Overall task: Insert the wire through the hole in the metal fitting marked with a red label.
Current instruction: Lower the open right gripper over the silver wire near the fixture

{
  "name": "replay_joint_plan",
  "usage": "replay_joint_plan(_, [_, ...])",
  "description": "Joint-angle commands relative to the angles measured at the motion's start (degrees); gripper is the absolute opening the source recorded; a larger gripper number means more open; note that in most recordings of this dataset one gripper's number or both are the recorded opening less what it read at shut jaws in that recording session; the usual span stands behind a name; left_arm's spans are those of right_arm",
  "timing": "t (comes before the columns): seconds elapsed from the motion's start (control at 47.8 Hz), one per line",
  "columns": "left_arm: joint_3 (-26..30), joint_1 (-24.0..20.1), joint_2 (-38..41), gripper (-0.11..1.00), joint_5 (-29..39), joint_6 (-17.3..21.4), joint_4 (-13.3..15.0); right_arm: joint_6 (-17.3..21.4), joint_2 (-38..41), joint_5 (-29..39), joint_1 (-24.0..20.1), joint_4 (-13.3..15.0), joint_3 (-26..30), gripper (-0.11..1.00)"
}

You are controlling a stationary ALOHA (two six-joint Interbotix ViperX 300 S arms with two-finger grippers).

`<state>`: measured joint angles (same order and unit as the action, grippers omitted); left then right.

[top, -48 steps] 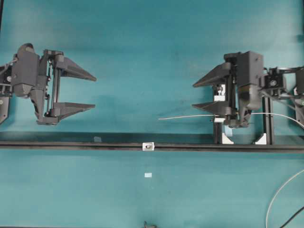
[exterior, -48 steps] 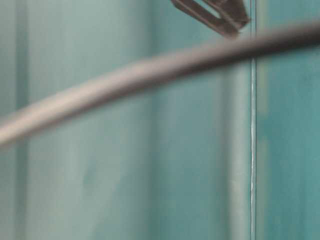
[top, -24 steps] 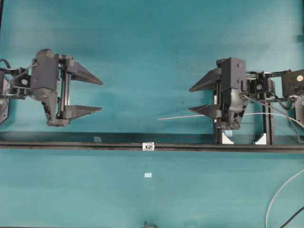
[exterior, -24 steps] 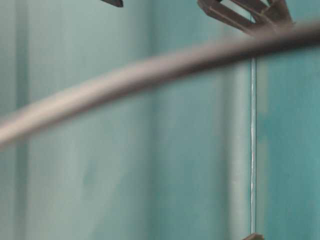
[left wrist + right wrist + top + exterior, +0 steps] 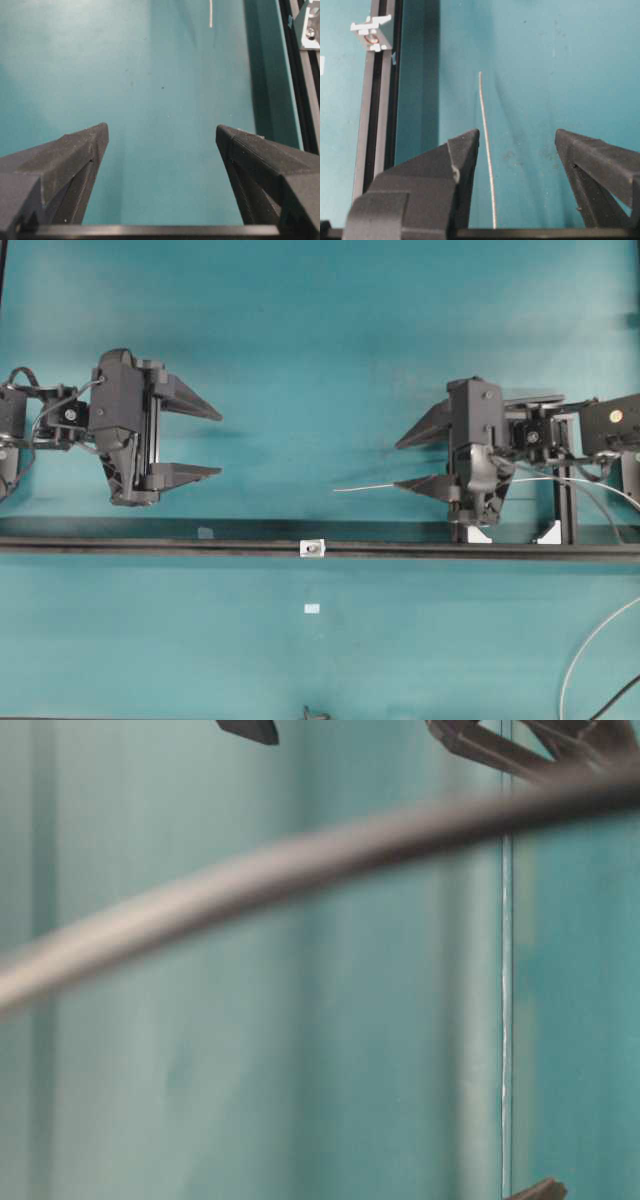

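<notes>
A teal table (image 5: 320, 340) fills the overhead view, crossed from side to side by a long black rail (image 5: 150, 546) in its lower half. On the left, the left end effector (image 5: 215, 442) points toward the middle with its two dark fingers spread wide and nothing between them; its wrist view shows only bare teal surface in the gap. On the right, the right end effector (image 5: 405, 462) faces it, well apart, its fingers also spread. The wire (image 5: 365, 487) sticks out thin and pale over the table above the rail, running under the right end effector and curving off to the right edge; its free tip points left toward the middle. In the right wrist view the wire (image 5: 486, 145) passes between the two fingers, nearer the left one, and I cannot tell whether it touches either. The metal fitting (image 5: 313, 549) sits on the rail near the centre, small and silvery, below and left of the wire's tip. A small pale tag (image 5: 312, 609) lies on the table below it.
</notes>
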<state>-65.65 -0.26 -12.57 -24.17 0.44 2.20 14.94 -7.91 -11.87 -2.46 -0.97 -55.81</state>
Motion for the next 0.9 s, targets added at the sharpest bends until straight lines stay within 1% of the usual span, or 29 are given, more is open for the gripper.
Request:
replay_joint_plan(0.0, [0.97, -0.18, -0.26, 0.51, -0.53, -0.09, 0.09, 0.09, 0.26, -0.18, -0.26, -0.18, 1.32, 0.68])
replay_joint_plan(0.879, [0.88, -0.18, -0.26, 0.5, -0.53, -0.09, 0.09, 0.62, 5.45, -0.18, -1.23, -0.18, 3.25, 0.69])
